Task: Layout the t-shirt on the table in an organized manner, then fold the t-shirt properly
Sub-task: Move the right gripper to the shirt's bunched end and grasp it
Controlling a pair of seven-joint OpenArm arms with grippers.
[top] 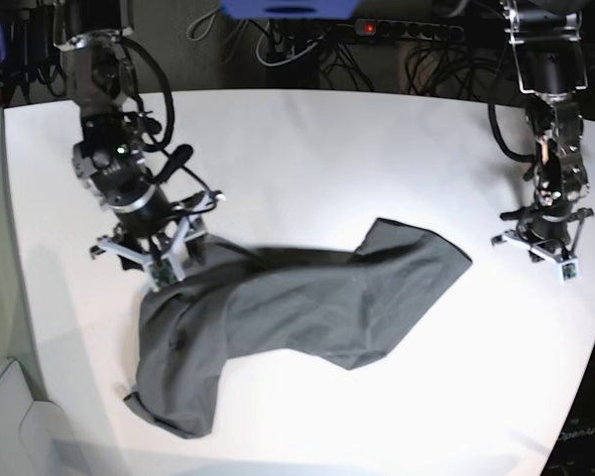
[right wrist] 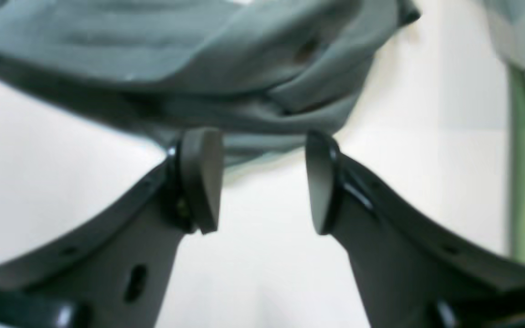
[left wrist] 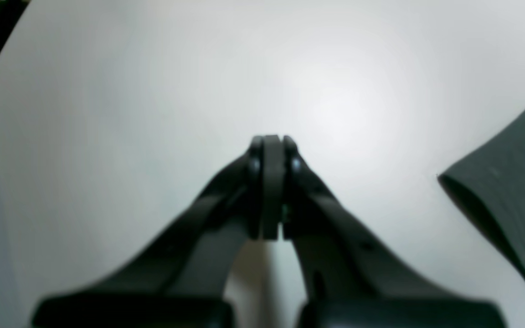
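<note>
Bright, even light falls from overhead, and the white table (top: pixel 307 149) throws it back hard. In the left wrist view a soft glare patch blooms just beyond the left gripper (left wrist: pixel 271 150), whose near parts are dark and out of focus. The right wrist view is washed out and smeared; the t-shirt (right wrist: pixel 226 68) looks pale and blurred, the right gripper (right wrist: pixel 265 182) soft-edged. From the base view shadows under the cloth are faint, the far background dim, and the table edges bow outward.
</note>
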